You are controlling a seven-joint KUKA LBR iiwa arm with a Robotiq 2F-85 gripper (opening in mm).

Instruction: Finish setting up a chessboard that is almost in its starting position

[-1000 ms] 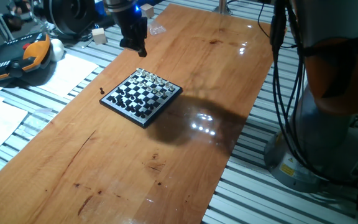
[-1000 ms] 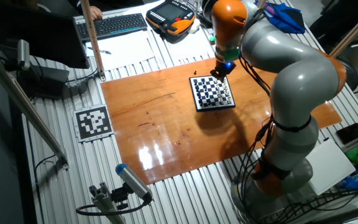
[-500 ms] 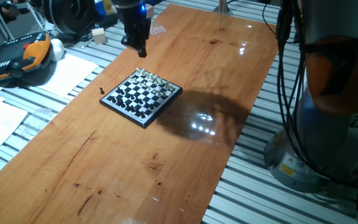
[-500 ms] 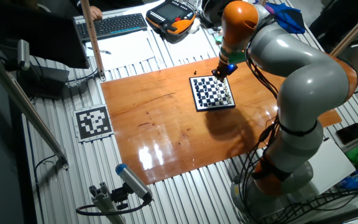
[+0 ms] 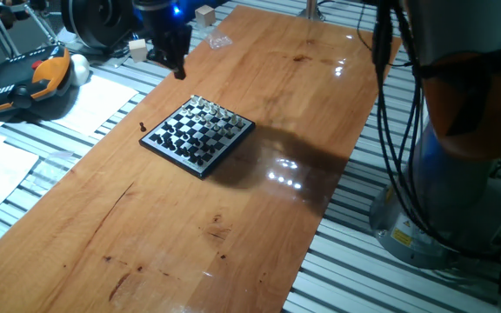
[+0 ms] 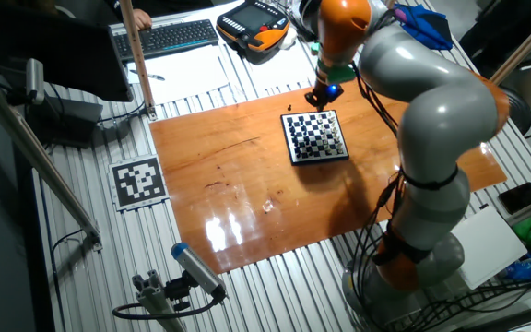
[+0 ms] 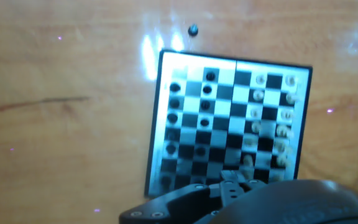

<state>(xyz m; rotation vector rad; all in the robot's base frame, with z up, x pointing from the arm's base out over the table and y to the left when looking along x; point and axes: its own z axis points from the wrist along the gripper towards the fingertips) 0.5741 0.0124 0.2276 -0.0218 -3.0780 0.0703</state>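
Note:
The chessboard [image 5: 198, 135] is small and black-framed, and lies on the wooden table [image 5: 259, 209]. It has dark pieces along one side and silvery-white pieces along the opposite side. It also shows in the other fixed view [image 6: 316, 136] and the hand view [image 7: 229, 118]. One loose dark piece [image 5: 143, 127] stands on the table just off the board, also seen in the other fixed view [image 6: 289, 108] and the hand view [image 7: 193, 29]. My gripper [image 5: 177, 69] hangs above the table beyond the board's far corner, clear of both. Its fingers are too dark and blurred to read.
An orange-and-black teach pendant [image 5: 33, 78] and papers [image 5: 94, 104] lie left of the table. Wooden cubes [image 5: 137, 49] and a clear scrap [image 5: 218, 40] sit at the far end. A keyboard [image 6: 178, 37] lies behind. The robot base [image 5: 459, 174] and its cables stand at the right.
My gripper has moved away from the board's far corner, leftward and toward the table's far edge. The board and the loose piece have not moved.

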